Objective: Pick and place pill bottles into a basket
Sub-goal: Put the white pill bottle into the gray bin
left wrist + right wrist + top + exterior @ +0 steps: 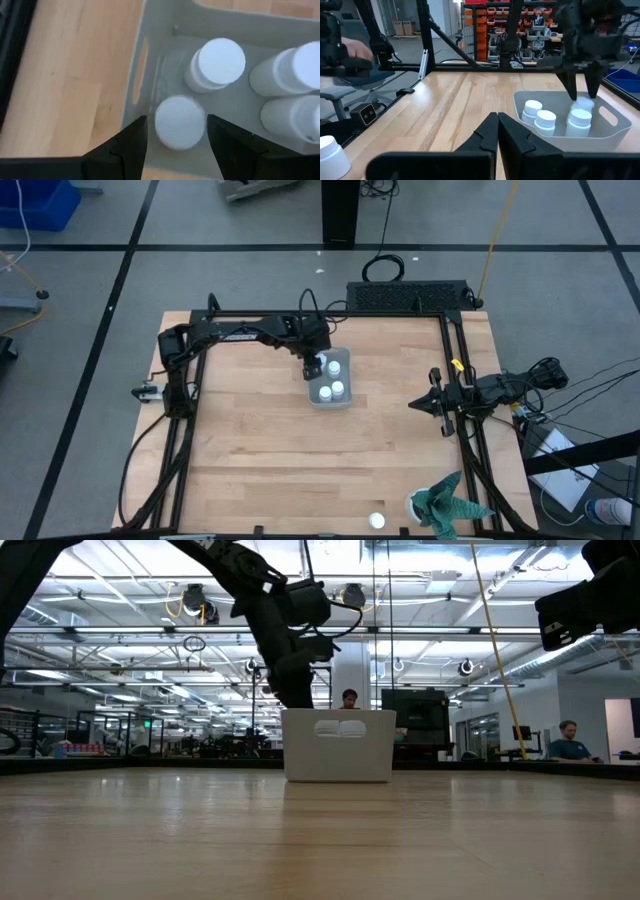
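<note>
The pale basket stands at the table's far middle and holds several white pill bottles. My left gripper is open, pointing down into the basket's left part. Its fingers stand on either side of one bottle, which shows blurred just below the fingertips in the right wrist view. I see no touch. Another bottle stands on the table near the front edge. My right gripper is shut and empty at the table's right side.
A green spiky plant with a white base stands at the front right corner, next to the loose bottle. A black mesh pad lies along the far edge. Bare wood lies between the basket and the front edge. People sit in the room behind.
</note>
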Robot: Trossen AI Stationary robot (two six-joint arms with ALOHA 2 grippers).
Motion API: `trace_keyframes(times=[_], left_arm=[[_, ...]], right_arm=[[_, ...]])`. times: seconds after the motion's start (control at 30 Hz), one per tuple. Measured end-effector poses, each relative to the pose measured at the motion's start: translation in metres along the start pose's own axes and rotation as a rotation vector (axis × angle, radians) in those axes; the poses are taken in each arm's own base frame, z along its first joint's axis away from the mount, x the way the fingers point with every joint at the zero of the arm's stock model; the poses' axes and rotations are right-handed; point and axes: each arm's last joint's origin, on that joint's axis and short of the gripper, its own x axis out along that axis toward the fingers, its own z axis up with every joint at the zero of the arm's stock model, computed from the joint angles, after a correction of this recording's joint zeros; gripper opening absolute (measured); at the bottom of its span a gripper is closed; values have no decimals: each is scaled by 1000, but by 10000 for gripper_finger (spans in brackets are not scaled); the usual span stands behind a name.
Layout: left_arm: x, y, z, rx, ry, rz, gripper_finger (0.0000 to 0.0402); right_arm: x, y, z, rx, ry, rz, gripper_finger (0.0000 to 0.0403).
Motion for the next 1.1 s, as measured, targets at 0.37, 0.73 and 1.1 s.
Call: trace_keyframes(times=[0.37,0.73,1.1], left_arm=[[-10,2,-2,-7,9,-12,209],[-75,-69,11,54,-160,-201,150],[-94,-205,-25,349,-284,-395,98]], right_arm=[[0,0,0,0,0,0,4],[0,0,0,0,0,0,4],[0,0,0,0,0,0,4]])
